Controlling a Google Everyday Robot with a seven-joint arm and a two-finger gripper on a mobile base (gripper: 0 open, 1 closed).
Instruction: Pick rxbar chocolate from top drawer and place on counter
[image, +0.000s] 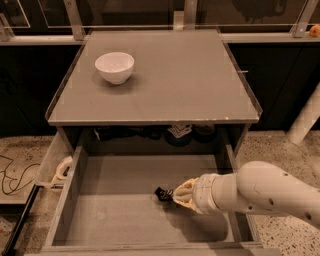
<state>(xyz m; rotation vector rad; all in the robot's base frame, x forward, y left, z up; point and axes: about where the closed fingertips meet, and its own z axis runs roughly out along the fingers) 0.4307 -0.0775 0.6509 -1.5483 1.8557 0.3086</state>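
The rxbar chocolate (162, 193) is a small black wrapper. Only its left end shows, sticking out of my gripper (176, 195) over the grey floor of the open top drawer (115, 210), right of the drawer's middle. The tan fingers (184, 191) are closed around the bar's right part and hide it. My white arm (260, 192) comes in from the right over the drawer's right wall. The grey counter (180, 75) lies above and behind the drawer.
A white bowl (114, 66) stands at the counter's back left. A narrow pale side tray with a tape roll (62, 167) hangs left of the drawer. Dark items (180, 132) sit in the shadow under the counter. Speckled floor lies on both sides.
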